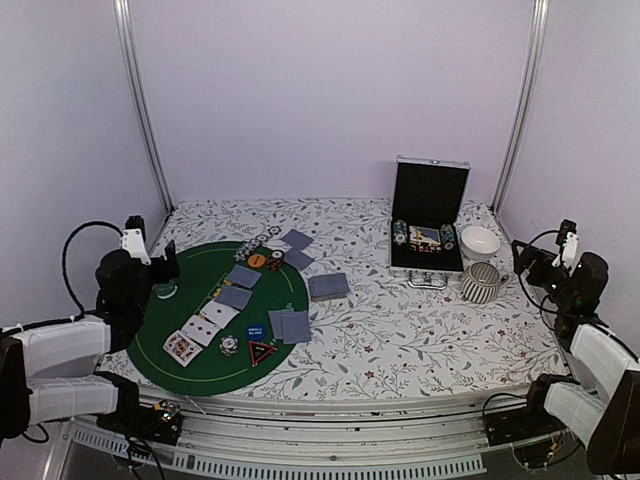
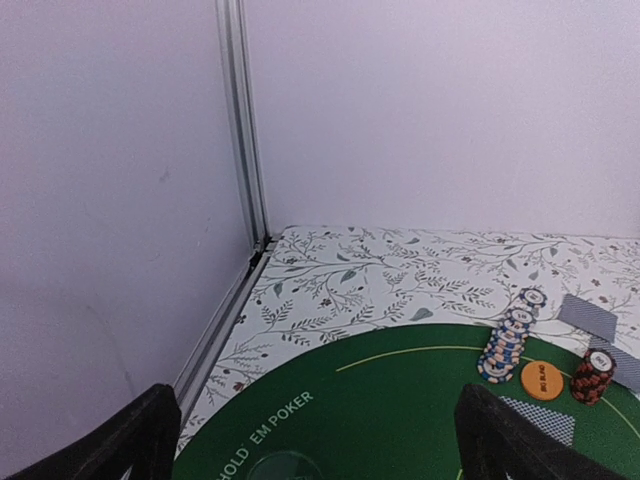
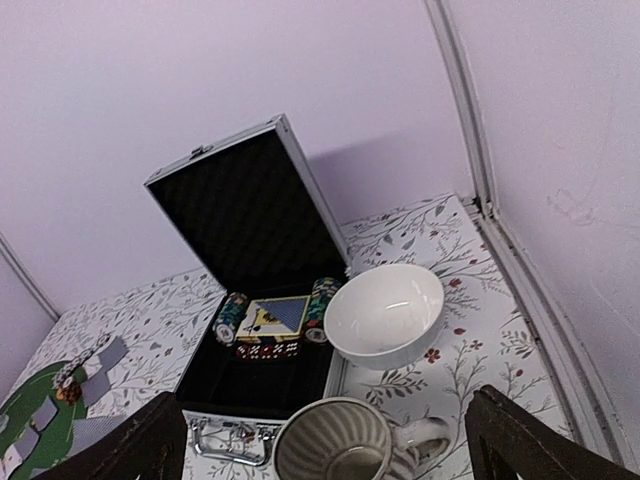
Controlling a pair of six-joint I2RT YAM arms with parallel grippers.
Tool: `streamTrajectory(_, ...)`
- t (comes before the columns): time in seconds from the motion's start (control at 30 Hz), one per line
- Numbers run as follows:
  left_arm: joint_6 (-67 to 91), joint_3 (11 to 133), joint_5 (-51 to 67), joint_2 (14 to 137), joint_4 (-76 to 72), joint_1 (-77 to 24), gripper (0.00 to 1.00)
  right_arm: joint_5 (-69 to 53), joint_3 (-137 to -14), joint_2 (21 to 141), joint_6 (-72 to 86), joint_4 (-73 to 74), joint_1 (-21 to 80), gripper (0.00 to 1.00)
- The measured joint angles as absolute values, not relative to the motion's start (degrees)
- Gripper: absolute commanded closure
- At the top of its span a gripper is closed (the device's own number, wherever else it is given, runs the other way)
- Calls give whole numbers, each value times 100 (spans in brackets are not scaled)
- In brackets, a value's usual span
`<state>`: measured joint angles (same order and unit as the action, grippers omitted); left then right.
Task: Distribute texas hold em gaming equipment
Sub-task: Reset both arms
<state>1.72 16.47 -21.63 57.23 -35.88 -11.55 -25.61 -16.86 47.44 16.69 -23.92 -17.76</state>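
Observation:
A green poker mat (image 1: pixel 190 375) lies at the left. On it are face-up cards (image 1: pixel 203 328), grey-blue face-down card pairs (image 1: pixel 238 286) (image 1: pixel 291 326), a blue rectangular plaque, an orange disc (image 1: pixel 257 260), a red-edged triangular marker (image 1: pixel 262 351) and a single chip (image 1: pixel 229 345). A fanned row of chips (image 2: pixel 508 335), the orange disc (image 2: pixel 542 379) and a red chip stack (image 2: pixel 591 374) show in the left wrist view. A card pile (image 1: pixel 328 286) lies off the mat. My left gripper (image 2: pixel 315 440) is open and empty over the mat's left edge. My right gripper (image 3: pixel 330 440) is open and empty near the cup.
An open silver-and-black case (image 1: pixel 430 225) at the back right holds chip rolls (image 3: pixel 231 318), a card box (image 3: pixel 272 315) and dice (image 3: pixel 268 350). A white bowl (image 3: pixel 385 315) and a ribbed cup (image 3: pixel 335 445) stand right of it. Walls and metal rails enclose the table.

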Motion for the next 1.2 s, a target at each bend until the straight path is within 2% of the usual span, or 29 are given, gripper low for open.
streamTrajectory(0.23,-211,823,-2825,6278,-5170,-1155,2,-1747,-526,4794,1540,-3972,-1776,1)
streamTrajectory(0.43,-561,751,-2875,7605,-6635,-1144,2,-1710,-298,6313,1542,-5806,-1776,1)
streamTrajectory(0.63,-462,814,-2322,8866,-8020,-711,2,-2018,-471,7841,1455,-7094,-1743,1)
streamTrajectory(0.93,-425,1140,-1619,8958,-8007,-541,2,-2200,-1278,8764,215,-7487,-593,1)
streamTrajectory(1.2,-294,1247,-1396,8958,-7752,-392,2,-1953,-1282,8783,-104,-7463,-563,1)
